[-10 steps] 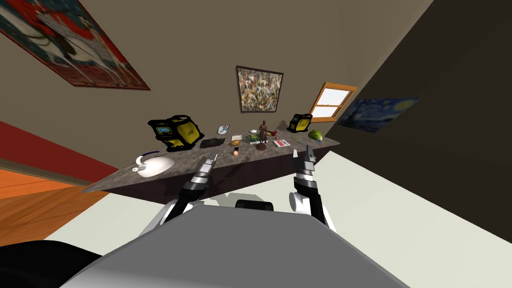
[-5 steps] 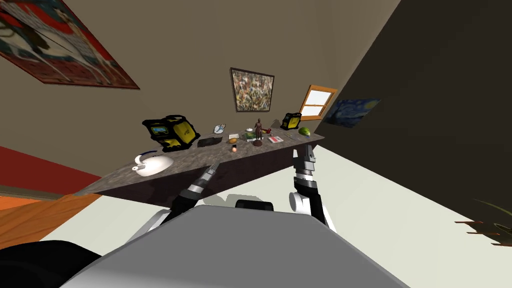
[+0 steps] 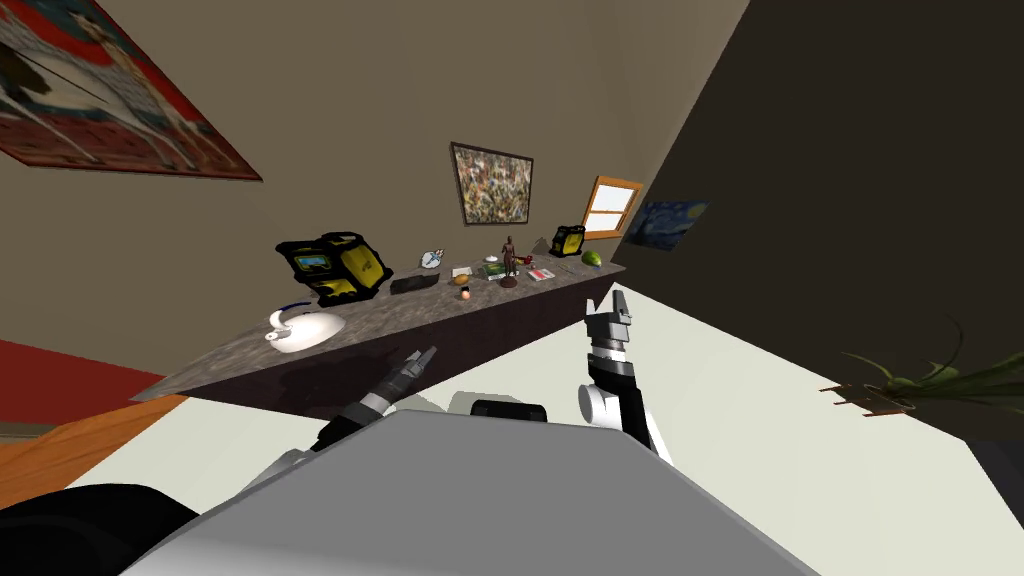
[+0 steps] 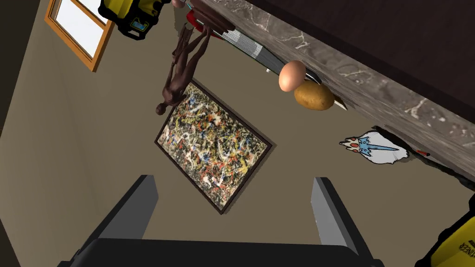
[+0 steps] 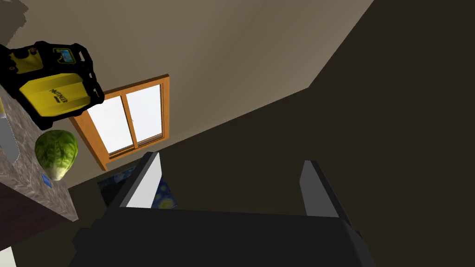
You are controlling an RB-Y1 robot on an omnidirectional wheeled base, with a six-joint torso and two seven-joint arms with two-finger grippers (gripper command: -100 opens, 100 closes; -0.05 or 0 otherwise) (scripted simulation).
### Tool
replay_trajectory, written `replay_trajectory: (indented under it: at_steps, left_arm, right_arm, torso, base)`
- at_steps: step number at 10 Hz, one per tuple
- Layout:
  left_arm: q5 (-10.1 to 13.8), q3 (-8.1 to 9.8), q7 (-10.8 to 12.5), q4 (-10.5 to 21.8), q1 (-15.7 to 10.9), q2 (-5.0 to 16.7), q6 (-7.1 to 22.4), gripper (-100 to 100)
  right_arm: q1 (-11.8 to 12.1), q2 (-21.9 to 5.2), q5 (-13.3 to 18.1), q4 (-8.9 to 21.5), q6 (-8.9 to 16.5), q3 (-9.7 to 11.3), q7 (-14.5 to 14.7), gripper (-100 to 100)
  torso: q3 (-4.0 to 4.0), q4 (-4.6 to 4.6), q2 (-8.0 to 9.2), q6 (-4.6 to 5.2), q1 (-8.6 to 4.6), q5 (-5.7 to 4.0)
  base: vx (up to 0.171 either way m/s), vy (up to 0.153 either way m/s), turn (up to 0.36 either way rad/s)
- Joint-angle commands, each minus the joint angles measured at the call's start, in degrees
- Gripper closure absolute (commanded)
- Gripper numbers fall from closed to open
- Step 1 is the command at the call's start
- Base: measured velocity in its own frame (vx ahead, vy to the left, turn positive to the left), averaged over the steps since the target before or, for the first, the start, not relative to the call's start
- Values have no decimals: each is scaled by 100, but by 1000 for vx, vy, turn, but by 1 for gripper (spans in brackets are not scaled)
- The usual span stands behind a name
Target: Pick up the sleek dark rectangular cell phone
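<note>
Here we are facing the long stone-topped table [image 3: 400,318], and the cell phone [image 3: 414,284] lies flat on it, a slim dark slab just behind the egg and near the front edge. Our left gripper [image 3: 420,362] hangs low in front of the table's dark front, under the level of the top, with its two fingers [image 4: 139,199] spread wide and nothing between them. It is well apart from the phone. The right gripper [image 3: 612,303] is up by the table's far end, also released and empty, aimed past a leafy green head [image 5: 56,153]. The first risk, as we judge it, is that a straight reach from this low would drive the left hand into the table's edge, so it should rise first. Next come the egg [image 4: 292,75] and the potato [image 4: 314,95], sitting close together near the front edge on the way in. A brush from the forearm could send the egg rolling off. The white teapot [image 3: 305,328] stands on the other side of that path. And the phone looks thin and flat, so the blade fingers may skate over it or push it against the egg.
</note>
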Motion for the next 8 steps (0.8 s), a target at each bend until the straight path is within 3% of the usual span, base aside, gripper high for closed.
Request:
replay_trajectory:
  at_steps: [1,2,3,4,5,6,7,8]
  left_arm:
    - [-286,51,-18,190,286,286,155,-100]
    - [-294,51,-18,190,332,323,155,-100]
    - [-535,102,-44,391,521,578,252,-100]
    - [-560,102,-44,391,627,578,252,-100]
    - [-791,158,-72,592,880,827,351,-100]
    - [-835,158,-72,592,927,827,351,-100]
    - [-1071,217,-102,792,1184,1065,451,-100]
    - [-1118,217,-102,792,1233,1071,451,-100]
  right_arm:
    - [0,0,0,0,0,0,0,0]
    - [-1,0,0,0,0,1,0,0]
    - [0,0,0,0,0,0,0,0]
    - [-1,0,0,0,0,1,0,0]
    - [0,0,0,0,0,0,0,0]
    - [-1,0,0,0,0,1,0,0]
    - [0,0,0,0,0,0,0,0]
    - [-1,0,0,0,0,0,0,0]
  torso:
    - [0,0,0,0,0,0]
    - [3,1,7,5,-5,-1]
    - [3,1,5,0,-2,-1]
    - [3,1,7,4,-3,-2]
    - [0,0,0,-1,-2,-1]
    - [0,0,1,5,-5,-2]
    - [-1,0,-2,-1,2,0]
    - [0,0,1,4,9,1]
  base:
    - [-140,1,-247]
    - [-131,12,-140]
    - [-133,2,-264]
    - [-109,9,-144]
    - [-117,-8,-302]
    - [-114,14,-156]
    - [-118,29,-337]
    - [-93,24,-176]
